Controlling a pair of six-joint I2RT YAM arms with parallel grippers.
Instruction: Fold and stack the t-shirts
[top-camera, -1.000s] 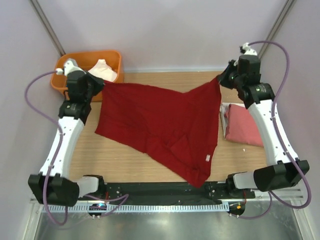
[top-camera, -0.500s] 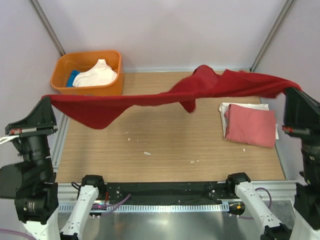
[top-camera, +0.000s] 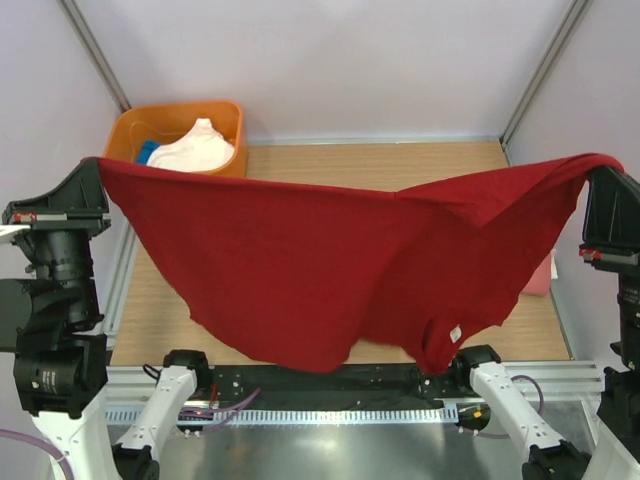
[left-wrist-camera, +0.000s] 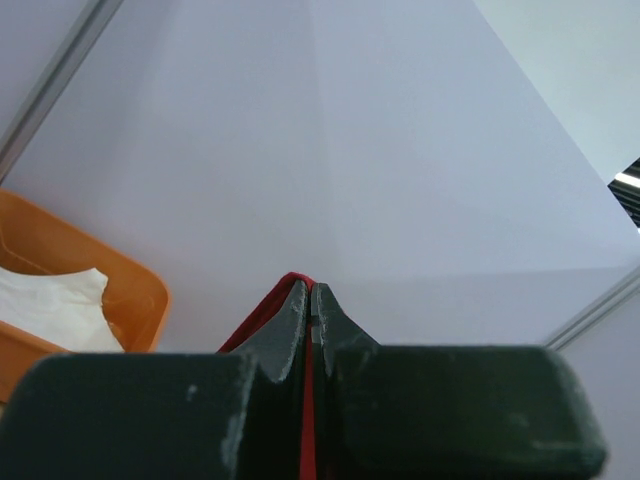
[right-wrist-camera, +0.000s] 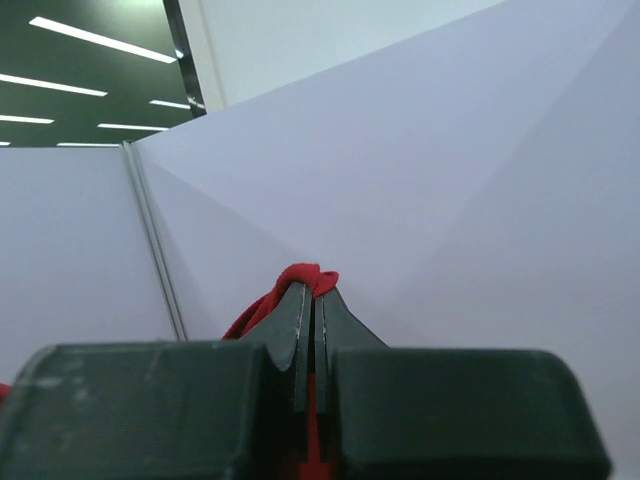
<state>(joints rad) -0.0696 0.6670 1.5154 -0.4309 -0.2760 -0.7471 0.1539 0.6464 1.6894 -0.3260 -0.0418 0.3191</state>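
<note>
Above the tabletop (top-camera: 330, 165), the dark red shirt (top-camera: 320, 270) hangs spread as a wide sheet between the two raised arms. The left arm (top-camera: 55, 300) pinches one top corner, and the left wrist view shows its jaws closed on a thin red edge. The right arm (top-camera: 610, 220) does the same at the far right, jaws clamped on a bunched red fold. Held high and wide like this probably to open the cloth flat before laying it down for folding. The long axis runs left to right along the taut top edge, and the body sags toward the near side. A small white label sits at the lowest right drape, so the neck likely points down and the hem is up. Can't tell if the low edge touches the tabletop. The orange tub (top-camera: 225, 115) at the back left holds a white shirt (top-camera: 195, 150) and a bit of blue cloth (top-camera: 148, 152). A pink shirt (top-camera: 540, 275) peeks out at right, mostly hidden
</note>
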